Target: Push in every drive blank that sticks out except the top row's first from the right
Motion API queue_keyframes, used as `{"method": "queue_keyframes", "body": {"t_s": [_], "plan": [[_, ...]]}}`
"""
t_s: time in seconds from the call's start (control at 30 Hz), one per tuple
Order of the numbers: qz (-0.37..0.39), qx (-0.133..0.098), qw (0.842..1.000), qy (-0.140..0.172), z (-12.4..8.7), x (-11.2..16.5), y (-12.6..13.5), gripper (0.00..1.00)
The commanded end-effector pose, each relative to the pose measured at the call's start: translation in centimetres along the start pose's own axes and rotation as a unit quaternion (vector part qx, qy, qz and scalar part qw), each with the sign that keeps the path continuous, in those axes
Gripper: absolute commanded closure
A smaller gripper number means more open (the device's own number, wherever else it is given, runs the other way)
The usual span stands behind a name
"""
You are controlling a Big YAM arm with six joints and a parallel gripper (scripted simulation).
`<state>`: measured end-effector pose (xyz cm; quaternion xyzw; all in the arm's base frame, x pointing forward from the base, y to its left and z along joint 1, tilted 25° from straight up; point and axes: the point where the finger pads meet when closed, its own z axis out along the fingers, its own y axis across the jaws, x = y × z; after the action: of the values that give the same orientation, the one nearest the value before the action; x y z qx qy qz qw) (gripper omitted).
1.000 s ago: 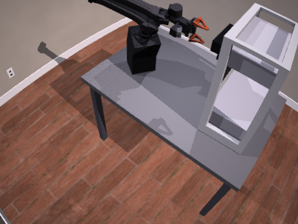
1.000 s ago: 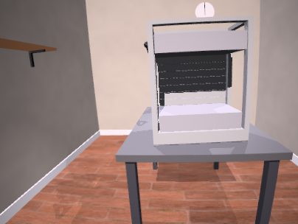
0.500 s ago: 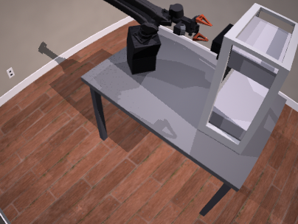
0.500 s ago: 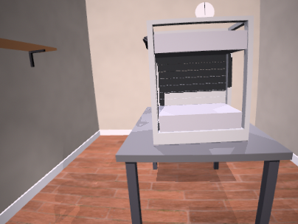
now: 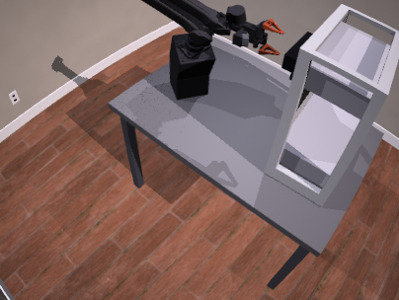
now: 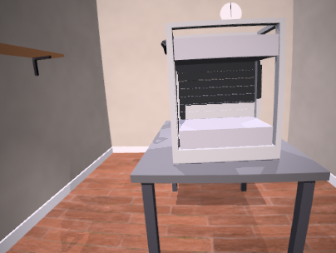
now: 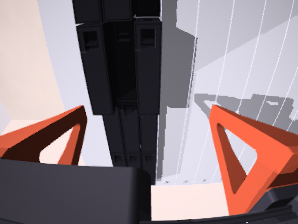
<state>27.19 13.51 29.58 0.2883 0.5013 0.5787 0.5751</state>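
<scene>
In the top view the gripper (image 5: pixel 270 37), spread wide and empty, hangs upper centre beside the rack (image 5: pixel 296 94) at right; the exterior view centres that rack, and the wrist view shows dark blanks (image 7: pixel 120 70) ahead, where an off-centre shove could slide the unfastened frame.

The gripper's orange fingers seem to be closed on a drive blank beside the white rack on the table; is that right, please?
Not quite: the gripper is open and holds nothing. The top view shows its orange fingers spread apart in the air beside the white rack on the table.
</scene>
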Motion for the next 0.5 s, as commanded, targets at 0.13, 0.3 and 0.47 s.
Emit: {"method": "queue_keyframes", "body": {"t_s": [0.13, 0.3, 0.47], "plan": [[-0.004, -0.008, 1.000, 0.003, -0.3, 0.2, 0.1, 0.00], [-0.004, -0.011, 1.000, 0.000, -0.3, -0.1, 0.4, 0.00], [0.006, -0.023, 1.000, -0.012, 1.3, -1.3, 3.3, 0.00]]}}
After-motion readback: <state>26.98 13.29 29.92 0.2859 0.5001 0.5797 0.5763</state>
